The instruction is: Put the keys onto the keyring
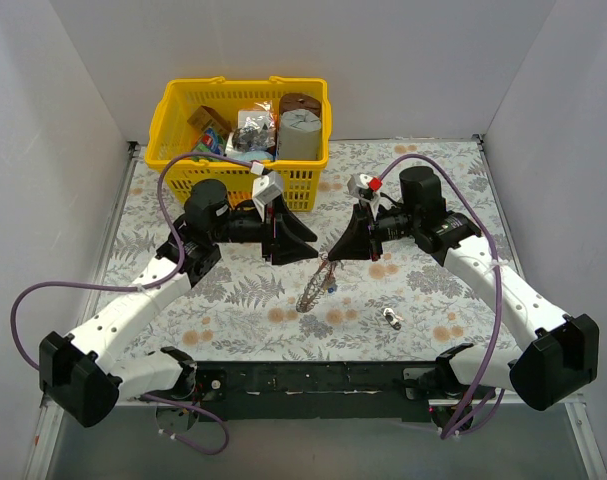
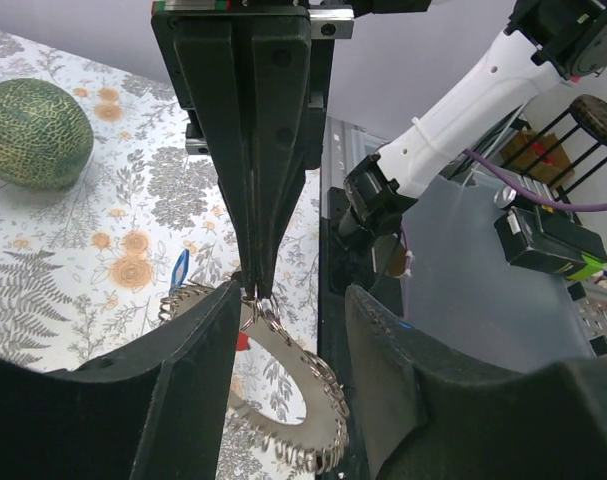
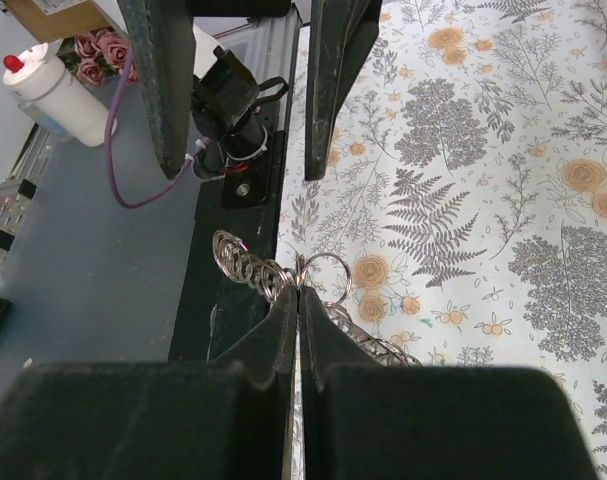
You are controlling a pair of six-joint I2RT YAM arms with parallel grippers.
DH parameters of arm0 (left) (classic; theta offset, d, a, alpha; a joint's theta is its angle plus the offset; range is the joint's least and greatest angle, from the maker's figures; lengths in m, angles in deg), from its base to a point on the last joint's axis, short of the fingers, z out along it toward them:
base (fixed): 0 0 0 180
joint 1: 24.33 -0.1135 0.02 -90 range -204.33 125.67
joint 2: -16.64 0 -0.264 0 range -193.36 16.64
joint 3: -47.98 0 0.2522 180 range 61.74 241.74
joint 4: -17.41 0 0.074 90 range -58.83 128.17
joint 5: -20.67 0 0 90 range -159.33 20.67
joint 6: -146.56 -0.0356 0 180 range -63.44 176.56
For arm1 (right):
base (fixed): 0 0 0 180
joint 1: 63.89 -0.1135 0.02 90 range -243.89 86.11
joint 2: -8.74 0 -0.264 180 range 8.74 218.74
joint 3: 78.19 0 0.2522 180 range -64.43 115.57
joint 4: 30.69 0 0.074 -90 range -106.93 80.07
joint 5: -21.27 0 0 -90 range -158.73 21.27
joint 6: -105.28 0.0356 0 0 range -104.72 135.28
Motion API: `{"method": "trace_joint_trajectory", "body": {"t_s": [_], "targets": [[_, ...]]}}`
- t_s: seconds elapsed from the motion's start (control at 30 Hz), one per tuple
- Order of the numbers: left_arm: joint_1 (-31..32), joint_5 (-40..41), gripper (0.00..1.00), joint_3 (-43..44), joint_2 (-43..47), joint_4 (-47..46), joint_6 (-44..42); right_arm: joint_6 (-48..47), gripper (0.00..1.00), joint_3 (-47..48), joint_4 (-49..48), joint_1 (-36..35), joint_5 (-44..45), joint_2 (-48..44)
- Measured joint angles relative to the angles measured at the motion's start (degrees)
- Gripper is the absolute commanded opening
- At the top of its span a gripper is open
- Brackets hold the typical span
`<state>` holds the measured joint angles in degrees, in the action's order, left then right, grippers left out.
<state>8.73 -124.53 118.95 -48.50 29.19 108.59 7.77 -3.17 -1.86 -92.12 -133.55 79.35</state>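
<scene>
The keyring, a flat silver ring whose rim carries many small split rings, hangs between both grippers above the mat. My right gripper is shut and pinches one small ring on its rim, as the right wrist view shows; the rim's small rings fan out beside the tips. My left gripper is open, its fingers standing either side of the keyring without touching it. A blue key head and a red key head show behind the ring. A small loose metal key lies on the mat.
A yellow basket full of odds and ends stands at the back centre. A round green melon-like lump lies on the floral mat. White walls close in the left, right and back. The black base rail runs along the near edge.
</scene>
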Motion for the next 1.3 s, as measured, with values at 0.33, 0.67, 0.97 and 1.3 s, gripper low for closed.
{"method": "trace_joint_trajectory", "body": {"t_s": [0.33,0.67,0.97,1.3], "targets": [[0.0,-2.67,0.33,-0.26,-2.64,-3.41,1.49,2.58,0.01,0.04,-1.95,0.09,-2.16,-0.04],[0.0,-4.2,0.29,-1.05,-4.55,-3.74,1.11,3.52,0.01,0.04,-3.13,0.09,-2.86,-0.07],[0.15,-4.37,0.26,-1.36,-6.25,-2.71,-0.31,4.37,0.01,0.04,-3.48,0.09,-2.89,-0.07],[1.09,-3.98,0.01,-1.4,-6.82,-2.38,-1.07,4.81,0.01,0.04,-3.67,0.15,-2.69,-0.07]]}}
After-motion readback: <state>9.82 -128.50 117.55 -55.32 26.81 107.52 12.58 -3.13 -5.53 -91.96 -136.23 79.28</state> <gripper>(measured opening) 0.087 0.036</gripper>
